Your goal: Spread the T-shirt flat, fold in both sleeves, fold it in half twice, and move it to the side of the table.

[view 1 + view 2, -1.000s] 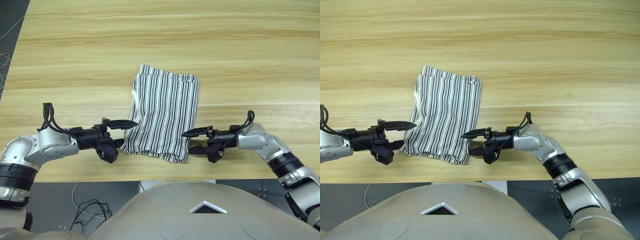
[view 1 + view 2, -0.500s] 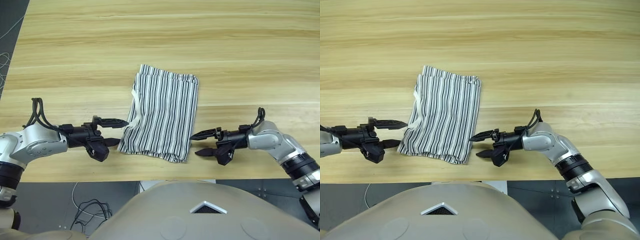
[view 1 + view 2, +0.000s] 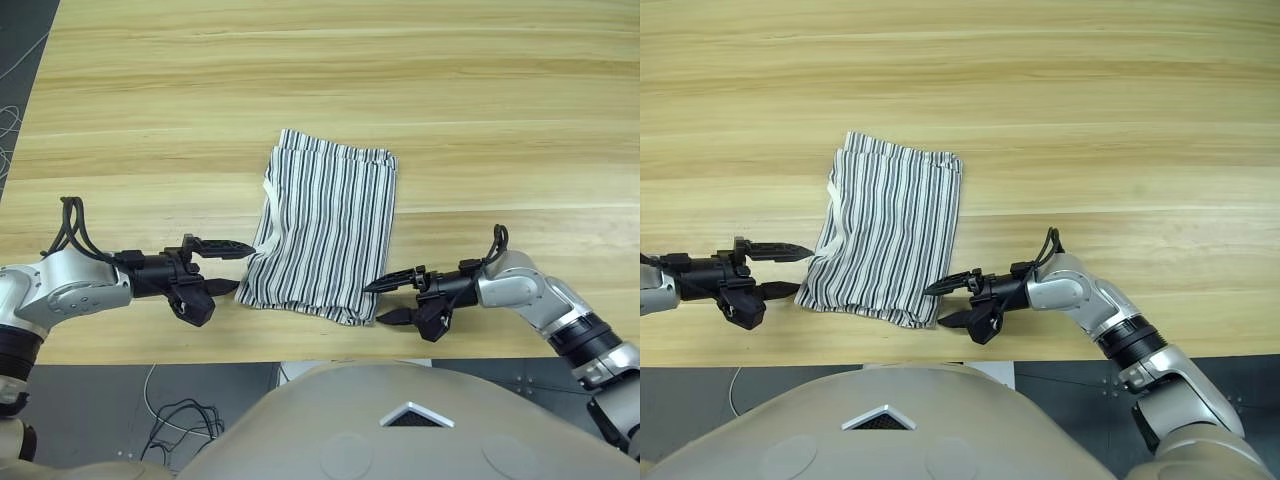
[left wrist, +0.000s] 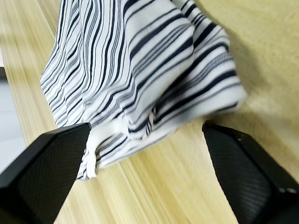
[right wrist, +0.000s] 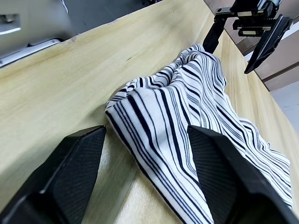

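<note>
The left gripper (image 3: pixel 242 266) is released, its two black fingers (image 4: pixel 44 170) spread wide and lying low over the wood. In the left wrist view the near-left corner of the T-shirt (image 3: pixel 330 235) sits in the gap between them, not pinched. Whether either fingertip touches the cloth cannot be told. A white band (image 3: pixel 268 200) of the garment shows along the edge just ahead of this gripper's farther finger.

The right gripper (image 3: pixel 377 303) is released as well, with its fingers (image 5: pixel 77 168) parted. The near-right corner of the T-shirt bulges up between them in the right wrist view, loose and rumpled. The fingers stand on either side of that corner without closing on it.

The two grippers face each other, and the near short edge of the T-shirt lies between their tips. From there the garment stretches away from both grippers toward the middle of the table (image 3: pixel 470 90). It is folded into a narrow striped oblong whose long axis runs from the grippers' side to the far side, leaning slightly toward the right gripper's side as it goes. The black and white stripes follow that same long axis. Its far short edge lies well beyond both grippers, and its near edge sits close to the table's front rim behind the fingertips.
</note>
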Tool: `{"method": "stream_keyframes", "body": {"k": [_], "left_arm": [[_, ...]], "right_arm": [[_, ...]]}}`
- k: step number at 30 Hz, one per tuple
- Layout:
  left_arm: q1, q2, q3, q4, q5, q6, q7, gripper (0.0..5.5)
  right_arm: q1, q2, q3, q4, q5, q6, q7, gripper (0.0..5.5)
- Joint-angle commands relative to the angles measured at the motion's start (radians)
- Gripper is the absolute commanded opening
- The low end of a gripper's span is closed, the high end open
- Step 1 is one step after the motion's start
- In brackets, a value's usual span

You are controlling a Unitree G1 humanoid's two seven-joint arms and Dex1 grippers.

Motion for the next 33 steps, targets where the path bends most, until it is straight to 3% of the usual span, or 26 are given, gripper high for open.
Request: {"method": "stream_keyframes", "body": {"k": [1,12,13,28,33], "left_arm": [[0.043,-0.012,-0.052,-0.005,0.051,0.015,-0.049,4.46],[0.037,-0.026,-0.094,-0.039,0.042,0.040,-0.079,4.46],[0.034,-0.025,-0.098,-0.039,0.040,0.041,-0.083,4.51],[0.016,-0.036,-0.110,-0.131,-0.045,0.133,-0.182,1.78],[0.018,-0.049,-0.120,-0.163,-0.113,0.180,-0.232,1.05]], "right_arm": [[-0.022,0.023,0.007,-0.003,-0.027,0.010,-0.004,3.23],[-0.036,0.057,0.023,0.011,-0.052,0.010,-0.004,3.23],[-0.038,0.058,0.024,0.013,-0.050,0.009,-0.003,3.03],[-0.072,0.080,0.023,0.039,-0.048,-0.006,-0.017,0.25],[-0.067,0.075,0.022,0.028,-0.048,-0.018,-0.025,0.11]]}}
